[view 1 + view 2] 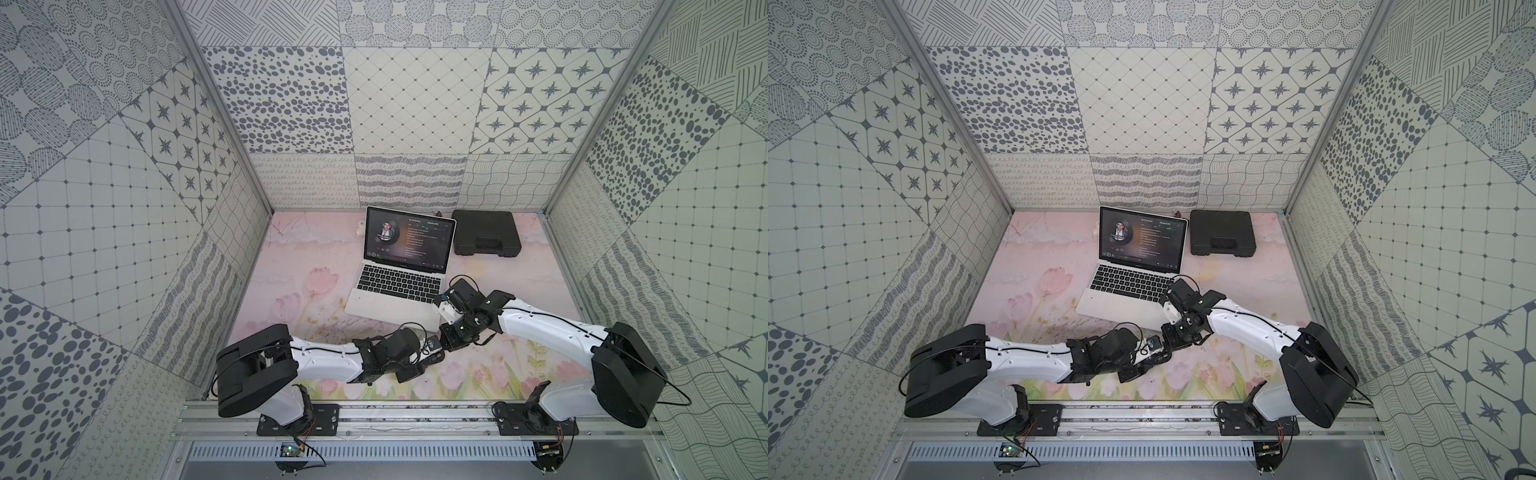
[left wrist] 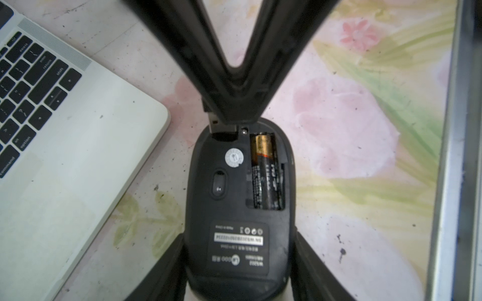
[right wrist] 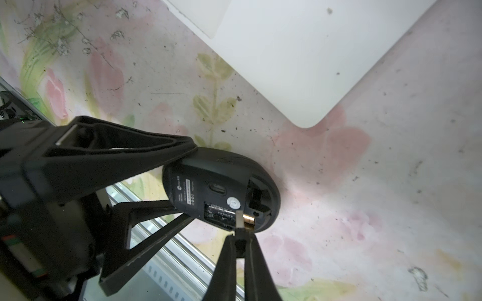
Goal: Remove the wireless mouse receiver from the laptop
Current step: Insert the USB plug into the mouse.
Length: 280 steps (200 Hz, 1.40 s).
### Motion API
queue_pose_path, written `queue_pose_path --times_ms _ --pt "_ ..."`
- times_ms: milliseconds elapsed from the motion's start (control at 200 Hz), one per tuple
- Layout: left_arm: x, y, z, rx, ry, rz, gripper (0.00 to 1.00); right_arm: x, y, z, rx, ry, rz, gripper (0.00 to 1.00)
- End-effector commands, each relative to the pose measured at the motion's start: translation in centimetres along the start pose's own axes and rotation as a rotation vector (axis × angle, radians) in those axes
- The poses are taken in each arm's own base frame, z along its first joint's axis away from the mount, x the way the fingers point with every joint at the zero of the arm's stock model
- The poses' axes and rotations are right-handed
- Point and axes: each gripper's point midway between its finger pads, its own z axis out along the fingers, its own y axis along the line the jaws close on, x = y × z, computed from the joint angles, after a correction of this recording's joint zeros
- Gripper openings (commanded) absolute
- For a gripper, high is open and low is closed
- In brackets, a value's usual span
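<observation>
Right end effector [image 3: 240, 233] pinches receiver [image 3: 239, 220], hidden from overhead.

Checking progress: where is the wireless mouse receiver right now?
In the right wrist view, the wireless mouse receiver sits pinched in the jaws of the right gripper, at the upturned mouse beside its battery, near the laptop corner.

left tool [image 2: 238, 260] gripping wide, right tool [image 3: 241, 234] pinched tight.

Lighting's bright and flat all over, just a soft shadow on the bench [image 3: 365, 182] right next to the left claw [image 3: 194, 182]. Both top views bow hard at the edges. Wrist views are a bit soft: the right claw [image 3: 240, 232] blurs up close, and the laptop [image 3: 300, 52] beyond it blows out white.
</observation>
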Motion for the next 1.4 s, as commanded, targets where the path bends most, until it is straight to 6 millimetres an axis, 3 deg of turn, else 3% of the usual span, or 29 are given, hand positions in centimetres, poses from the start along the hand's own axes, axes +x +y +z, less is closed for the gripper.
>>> queue_pose_path --times_ms 0,550,1396 --pt "0.0 0.2 -0.2 -0.006 -0.008 0.016 0.13 -1.2 0.5 0.0 -0.007 -0.027 -0.003 0.00" --pt "-0.4 0.0 -0.3 0.007 -0.020 0.004 0.12 -1.9 0.1 0.7 0.020 -0.014 0.029 0.00" --pt "-0.4 0.0 -0.3 0.006 -0.020 -0.002 0.09 -1.3 -1.0 2.0 0.041 0.031 0.059 0.00"
